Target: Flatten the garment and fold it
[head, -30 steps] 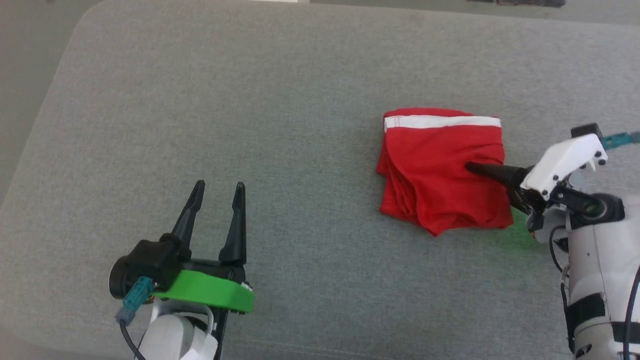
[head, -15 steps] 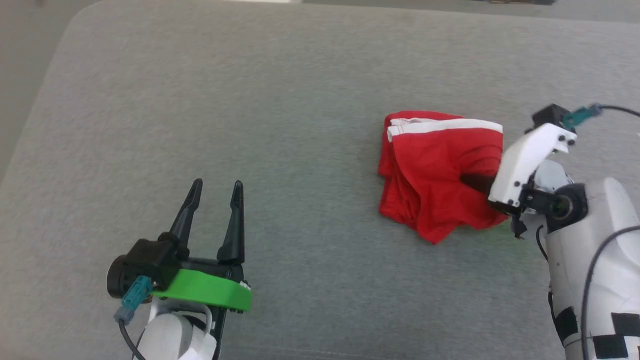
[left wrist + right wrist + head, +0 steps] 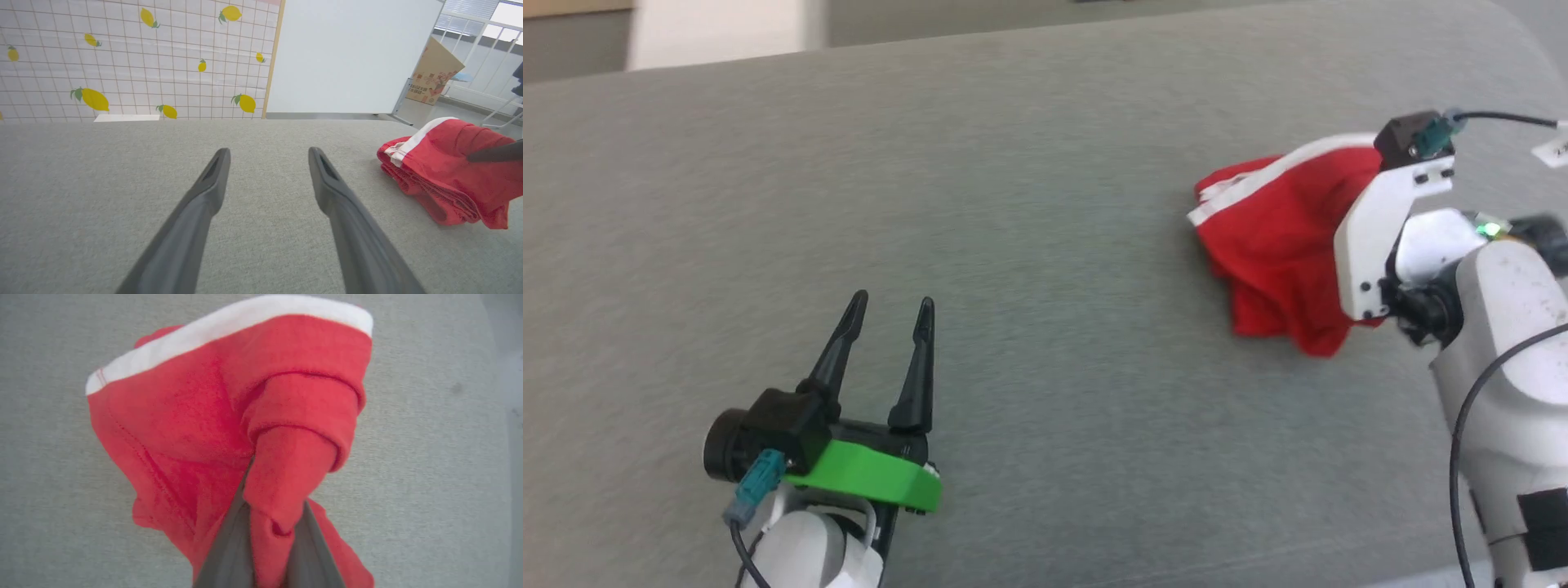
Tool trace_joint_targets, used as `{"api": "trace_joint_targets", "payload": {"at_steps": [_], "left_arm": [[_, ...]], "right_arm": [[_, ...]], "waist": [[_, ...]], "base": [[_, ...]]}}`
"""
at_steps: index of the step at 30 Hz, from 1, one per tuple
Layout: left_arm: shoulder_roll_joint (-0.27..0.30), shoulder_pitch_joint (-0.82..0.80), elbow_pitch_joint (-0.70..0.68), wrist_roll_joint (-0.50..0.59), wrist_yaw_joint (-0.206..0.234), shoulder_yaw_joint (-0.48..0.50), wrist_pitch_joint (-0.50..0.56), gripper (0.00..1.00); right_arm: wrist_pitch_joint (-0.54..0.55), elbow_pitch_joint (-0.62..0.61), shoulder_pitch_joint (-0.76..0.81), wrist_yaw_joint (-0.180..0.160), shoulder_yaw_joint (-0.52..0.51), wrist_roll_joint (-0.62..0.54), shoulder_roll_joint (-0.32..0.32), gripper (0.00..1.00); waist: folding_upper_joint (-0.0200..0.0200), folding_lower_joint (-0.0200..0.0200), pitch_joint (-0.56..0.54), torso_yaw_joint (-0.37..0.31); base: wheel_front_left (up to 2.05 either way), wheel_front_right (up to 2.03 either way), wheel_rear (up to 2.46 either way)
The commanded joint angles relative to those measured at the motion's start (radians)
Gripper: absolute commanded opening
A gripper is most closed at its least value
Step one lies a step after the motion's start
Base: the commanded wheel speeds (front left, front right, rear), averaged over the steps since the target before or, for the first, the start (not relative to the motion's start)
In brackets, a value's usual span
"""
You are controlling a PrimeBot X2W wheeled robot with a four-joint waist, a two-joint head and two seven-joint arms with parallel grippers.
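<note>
The red shorts (image 3: 1274,245) sit bunched at the right of the grey padded surface (image 3: 1045,204), a white stripe along their upper edge. Their right side is lifted off the surface while the left part still rests on it. My right gripper (image 3: 267,522) is shut on a rolled fold of the red fabric (image 3: 196,416), and its white wrist bracket (image 3: 1372,237) covers the fingers in the head view. One of its dark fingers (image 3: 494,154) presses into the shorts (image 3: 441,179). My left gripper (image 3: 892,300) hovers open and empty at the lower left, well apart from the shorts (image 3: 268,153).
The grey surface's far edge (image 3: 1013,37) runs along the top of the head view. Beyond it stand a white board (image 3: 351,57), a lemon-patterned tiled wall (image 3: 122,61) and a cardboard box (image 3: 435,69).
My right gripper has risen and pulled the shorts' right side up off the surface, bunching them. The head camera has turned, shifting the whole picture. The left gripper stays open.
</note>
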Motion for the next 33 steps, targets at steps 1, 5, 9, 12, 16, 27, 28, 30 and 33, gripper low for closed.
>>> {"api": "trace_joint_targets", "payload": {"at_steps": [1,5,9,12,16,27,28,30,33], "left_arm": [[0.017,-0.019,-0.003,0.015,-0.007,-0.002,-0.005,1.00],[0.050,-0.035,-0.009,0.020,-0.007,-0.010,-0.005,1.00],[0.082,-0.058,-0.019,0.026,-0.007,-0.006,-0.005,1.00],[0.111,-0.072,-0.026,0.033,-0.007,-0.015,-0.005,1.00],[0.144,-0.083,-0.033,0.040,-0.007,-0.018,-0.005,1.00],[0.198,-0.103,-0.081,0.052,-0.001,-0.012,0.023,1.00],[0.199,-0.102,-0.084,0.051,0.000,-0.012,0.024,1.00],[0.201,-0.099,-0.085,0.050,0.002,-0.012,0.025,1.00],[0.199,-0.089,-0.076,0.045,0.005,-0.014,0.023,1.00]], "right_arm": [[-0.023,-0.002,-0.022,-0.002,0.017,-0.025,-0.015,0.00],[-0.092,0.023,-0.056,-0.002,0.037,-0.074,-0.036,0.00],[-0.174,0.067,-0.094,-0.002,0.002,-0.124,-0.042,0.00],[-0.243,0.101,-0.120,-0.002,-0.036,-0.187,-0.044,0.00],[-0.322,0.143,-0.150,-0.002,-0.098,-0.255,-0.040,0.00],[-0.468,0.237,-0.224,-0.002,-0.288,-0.472,-0.060,0.00],[-0.468,0.247,-0.226,-0.002,-0.311,-0.481,-0.055,0.00],[-0.471,0.266,-0.225,-0.002,-0.348,-0.510,-0.047,0.35],[-0.463,0.290,-0.214,-0.002,-0.406,-0.554,-0.037,1.00]], "waist": [[0.0000,0.0000,0.027,-0.141],[0.0000,0.0000,0.066,-0.202],[0.0000,0.0000,0.121,-0.235],[0.0000,0.0000,0.159,-0.246],[0.0000,0.0000,0.206,-0.243],[0.0000,0.0000,0.285,-0.193],[0.0000,0.0000,0.284,-0.191],[0.0000,0.0000,0.276,-0.187],[0.0000,0.0000,0.252,-0.186]], "base": [[0.00,0.00,0.00],[0.00,0.00,0.00],[0.00,0.00,0.00],[0.00,0.00,0.00],[0.00,0.00,0.00],[0.00,0.00,0.00],[0.00,0.00,0.00],[0.00,0.00,0.00],[0.00,0.00,0.00]]}}
